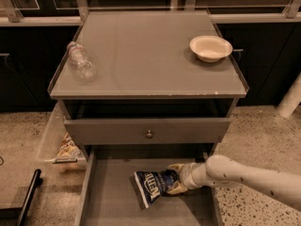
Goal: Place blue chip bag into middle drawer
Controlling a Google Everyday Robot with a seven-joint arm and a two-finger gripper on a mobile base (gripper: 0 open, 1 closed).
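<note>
The blue chip bag [149,186] lies on the floor of the open middle drawer [108,201], right of centre, its white lettering facing up. My gripper [174,180] reaches in from the right on a white arm [249,175] and is opening at the bag's right end. The bag's right end is hidden between the fingers [178,167]. The drawer is pulled out below a grey drawer front with a small round knob [149,134].
On the cabinet top [146,55] a clear plastic bottle [80,60] lies at the left and a white bowl [210,47] sits at the right. A clear bin [59,140] with a snack packet hangs at the cabinet's left side. A dark bar [28,197] is at lower left.
</note>
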